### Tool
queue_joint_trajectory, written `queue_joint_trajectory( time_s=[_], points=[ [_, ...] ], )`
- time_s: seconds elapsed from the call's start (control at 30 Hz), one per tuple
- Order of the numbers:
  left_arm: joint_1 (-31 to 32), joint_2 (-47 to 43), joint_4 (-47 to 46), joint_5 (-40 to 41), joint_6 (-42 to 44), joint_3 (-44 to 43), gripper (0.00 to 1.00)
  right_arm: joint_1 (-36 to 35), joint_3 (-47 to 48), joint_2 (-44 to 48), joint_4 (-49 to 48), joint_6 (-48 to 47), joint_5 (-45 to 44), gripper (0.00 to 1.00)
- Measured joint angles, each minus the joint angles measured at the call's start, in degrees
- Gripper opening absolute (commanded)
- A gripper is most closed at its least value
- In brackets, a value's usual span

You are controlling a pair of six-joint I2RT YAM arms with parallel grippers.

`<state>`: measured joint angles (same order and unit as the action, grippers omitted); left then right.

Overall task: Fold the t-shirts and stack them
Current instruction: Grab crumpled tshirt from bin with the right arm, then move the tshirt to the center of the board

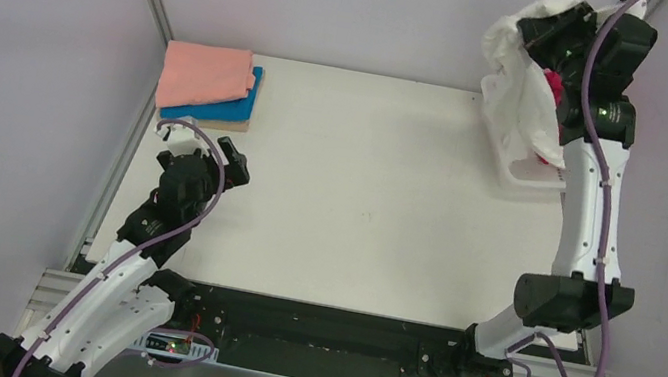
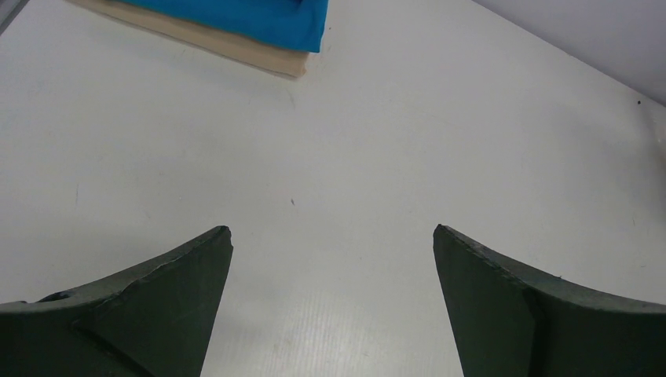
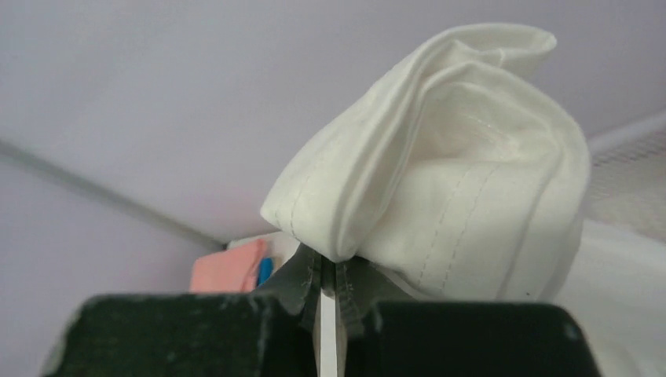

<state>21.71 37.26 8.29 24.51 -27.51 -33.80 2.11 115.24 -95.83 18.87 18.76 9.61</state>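
White shirt (image 1: 518, 86): bunched, hanging over the basket (image 1: 525, 173) at the table's (image 1: 368, 204) far right.
Right gripper (image 3: 328, 275): clamped tight on a fold of the white shirt.
Magenta shirt (image 1: 552, 81): behind the white one, mostly hidden.
Pink shirt (image 1: 206, 75): folded on the blue shirt (image 1: 221, 110), far left corner.
Left gripper (image 2: 331, 229): spread wide, holding nothing, near that stack.

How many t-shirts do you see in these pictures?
5: pink folded on blue and beige, far left; white pinched in the right fingers above the basket; magenta peeking out beside it. More may be hidden.
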Motion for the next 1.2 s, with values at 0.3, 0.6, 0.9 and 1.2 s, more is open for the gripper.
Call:
queue_joint_trajectory(
  time_s=[0.3,0.6,0.9,1.2],
  points=[
    [0.0,-5.55,2.12,-0.28,-2.62,2.03,1.0,-19.5,1.99,6.93,-0.85,-0.85,10.86,0.0],
    [0.0,-7.63,5.53,0.04,-4.9,2.47,1.0,-29.9,10.78,1.14,-3.87,3.19,13.35,0.0],
    [0.0,-8.52,11.26,-0.76,-7.63,2.34,1.0,-25.88,-30.88,20.26,-7.58,11.85,1.05,0.19],
    [0.0,-6.73,13.86,-4.07,-10.75,2.25,1.0,-4.31,-65.53,22.29,0.5,22.77,-7.56,0.99]
  ],
)
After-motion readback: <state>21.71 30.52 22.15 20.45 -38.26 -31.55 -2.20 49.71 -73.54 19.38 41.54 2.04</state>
